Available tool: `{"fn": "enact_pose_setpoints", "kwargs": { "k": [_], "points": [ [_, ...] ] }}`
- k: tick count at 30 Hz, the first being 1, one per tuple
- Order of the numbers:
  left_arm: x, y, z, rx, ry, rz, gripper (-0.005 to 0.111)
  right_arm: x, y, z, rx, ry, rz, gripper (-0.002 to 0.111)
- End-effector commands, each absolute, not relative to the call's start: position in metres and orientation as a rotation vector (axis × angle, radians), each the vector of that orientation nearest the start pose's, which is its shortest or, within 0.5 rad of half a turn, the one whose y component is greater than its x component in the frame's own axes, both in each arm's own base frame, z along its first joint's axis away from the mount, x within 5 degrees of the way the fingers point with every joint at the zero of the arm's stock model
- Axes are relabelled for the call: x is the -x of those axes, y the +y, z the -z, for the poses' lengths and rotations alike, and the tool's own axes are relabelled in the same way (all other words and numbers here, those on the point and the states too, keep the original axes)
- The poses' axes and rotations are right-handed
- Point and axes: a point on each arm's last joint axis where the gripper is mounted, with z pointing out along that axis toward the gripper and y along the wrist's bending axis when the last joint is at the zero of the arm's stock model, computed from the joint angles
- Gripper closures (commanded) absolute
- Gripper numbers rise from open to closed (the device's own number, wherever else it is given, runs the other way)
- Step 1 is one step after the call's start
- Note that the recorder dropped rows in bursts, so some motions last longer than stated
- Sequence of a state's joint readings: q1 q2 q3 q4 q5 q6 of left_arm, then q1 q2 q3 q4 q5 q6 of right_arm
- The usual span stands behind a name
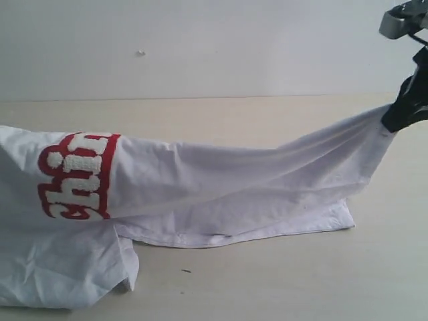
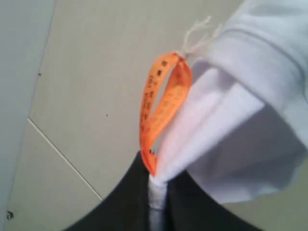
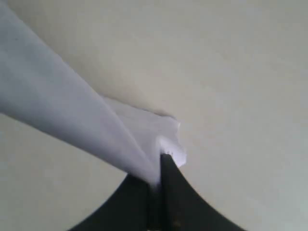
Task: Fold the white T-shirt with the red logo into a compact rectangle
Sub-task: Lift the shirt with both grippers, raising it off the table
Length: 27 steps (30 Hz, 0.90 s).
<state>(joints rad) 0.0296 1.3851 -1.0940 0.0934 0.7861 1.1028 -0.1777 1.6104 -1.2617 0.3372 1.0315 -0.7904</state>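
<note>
Crumpled cloth at the lower left of the exterior view: one end of the white short-sleeved cotton T-shirt (image 1: 221, 180), heaped on the pale tabletop (image 1: 281, 287).

Red logo (image 1: 77, 175): puffy white letters on a thick red outline. It sits on the raised fold just above the heap, turned sideways and only partly readable. Neither wrist view shows it.

Left gripper (image 2: 155, 182): out of the exterior view and seen only in the left wrist view. Its black jaws are pinched tight on a thin gather of white fabric. The looped orange neck tag (image 2: 161, 106) rises from the same pinch, touching the jaws.

Shirt body, centre: stretched in a sagging span towards the right. The lower hem lies flat on the tabletop beneath it, with a white wall (image 1: 200, 47) behind.

Right gripper (image 1: 394, 119): at the upper right, lifted off the tabletop. Its black jaws are clamped on a bunched corner of the shirt, and the right wrist view shows the cloth nipped at the very tips, with a small flap poking past them.
</note>
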Motion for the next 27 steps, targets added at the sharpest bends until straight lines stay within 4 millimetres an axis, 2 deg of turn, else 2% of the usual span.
{"fn": "enact_pose_setpoints", "kwargs": {
  "k": [1, 4, 8, 11, 14, 18, 22, 27],
  "points": [
    [-0.341, 0.013, -0.267, -1.334, 2.065, -0.608, 0.107, -0.376, -0.051, -0.243, 0.63, 2.502, 0.02, 0.108],
    [-0.373, 0.012, -0.242, -1.268, 1.932, -0.671, 0.107, -0.402, -0.063, -0.229, 0.561, 2.353, 0.196, 0.108],
    [-0.397, 0.011, -0.216, -1.205, 1.813, -0.719, 0.107, -0.422, -0.072, -0.203, 0.504, 2.282, 0.303, 0.108],
    [-0.409, 0.011, -0.195, -1.186, 1.777, -0.729, 0.107, -0.431, -0.076, -0.185, 0.551, 2.276, 0.346, 0.108],
    [-0.412, 0.01, -0.183, -1.19, 1.781, -0.723, 0.107, -0.436, -0.077, -0.173, 0.572, 2.295, 0.343, 0.108],
    [-0.411, 0.011, -0.183, -1.198, 1.794, -0.717, 0.107, -0.435, -0.076, -0.174, 0.575, 2.297, 0.338, 0.108],
    [-0.402, 0.01, -0.197, -1.208, 1.866, -0.676, 0.107, -0.428, -0.072, -0.19, 0.596, 2.316, 0.297, 0.108],
    [-0.384, 0.012, -0.227, -1.295, 2.093, -0.569, 0.107, -0.411, -0.065, -0.227, 0.519, 2.341, 0.195, 0.108]
  ]
}}
